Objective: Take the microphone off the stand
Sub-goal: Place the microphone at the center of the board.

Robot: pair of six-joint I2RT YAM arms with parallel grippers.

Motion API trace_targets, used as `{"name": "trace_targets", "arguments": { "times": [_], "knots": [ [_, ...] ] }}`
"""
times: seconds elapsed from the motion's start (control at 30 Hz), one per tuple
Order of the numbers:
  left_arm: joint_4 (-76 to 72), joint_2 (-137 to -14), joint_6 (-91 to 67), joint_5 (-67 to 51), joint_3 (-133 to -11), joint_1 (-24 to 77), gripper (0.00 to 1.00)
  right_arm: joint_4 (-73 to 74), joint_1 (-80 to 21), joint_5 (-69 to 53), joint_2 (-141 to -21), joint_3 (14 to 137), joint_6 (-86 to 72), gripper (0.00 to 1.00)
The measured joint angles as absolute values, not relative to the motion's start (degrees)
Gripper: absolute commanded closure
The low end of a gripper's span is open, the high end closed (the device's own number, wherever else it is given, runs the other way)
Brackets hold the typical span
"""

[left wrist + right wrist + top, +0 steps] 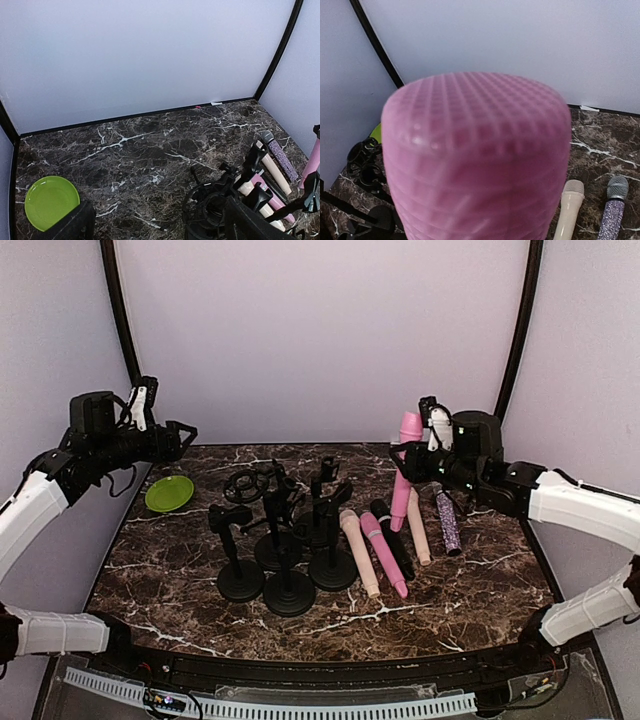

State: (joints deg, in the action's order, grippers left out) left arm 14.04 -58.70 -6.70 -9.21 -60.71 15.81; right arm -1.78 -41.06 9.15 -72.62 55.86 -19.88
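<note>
Mic [401, 498] upright, gripped in R hand [413, 468]

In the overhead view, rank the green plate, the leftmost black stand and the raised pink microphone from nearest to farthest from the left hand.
1. Green plate, at the table's left edge, beside the left hand.
2. Leftmost black stand, left of centre.
3. Pink microphone, far right, gripped by the right hand.

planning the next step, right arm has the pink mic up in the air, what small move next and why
Probably lower the pink microphone and lay it beside the microphones already lying flat: the right gripper holds it upright, clear of the stands, so removal looks done.
</note>
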Motion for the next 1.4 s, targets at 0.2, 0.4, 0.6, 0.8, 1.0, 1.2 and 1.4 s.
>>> {"name": "trace_targets", "arguments": {
  "times": [0.2,0.4,0.6,0.8,1.0,1.2,1.4],
  "knots": [
    [12.71,-60.42,-6.15,-12.47,-56.84,7.62,0.09,6.57,-35.97,9.1,-74.43,55.33,-20.95,0.85],
    [12.56,-60.14,-2.39,-9.78,-51.77,7.27,0.09,15.64,-31.57,8.73,-85.49,59.2,-20.58,0.87],
    [11.94,-58.02,1.15,-6.31,-51.59,7.27,0.09,22.65,-30.63,8.6,-95.66,66.13,-19.27,0.85],
    [11.77,-57.3,2.33,-5.48,-51.57,7.27,0.09,24.12,-30.65,8.67,-100.79,70.19,-18.28,0.77],
    [11.66,-57.3,2.39,-5.52,-51.48,7.27,0.09,23.97,-30.61,8.6,-105.03,71.81,-18.0,0.71],
    [11.64,-57.32,2.39,-5.52,-51.18,7.27,0.09,22.9,-30.44,7.66,-107.2,72.42,-17.98,0.65],
    [11.64,-57.47,2.39,-5.52,-51.16,7.27,0.09,21.37,-30.33,5.8,-108.84,72.42,-18.13,0.57]
  ]
}}
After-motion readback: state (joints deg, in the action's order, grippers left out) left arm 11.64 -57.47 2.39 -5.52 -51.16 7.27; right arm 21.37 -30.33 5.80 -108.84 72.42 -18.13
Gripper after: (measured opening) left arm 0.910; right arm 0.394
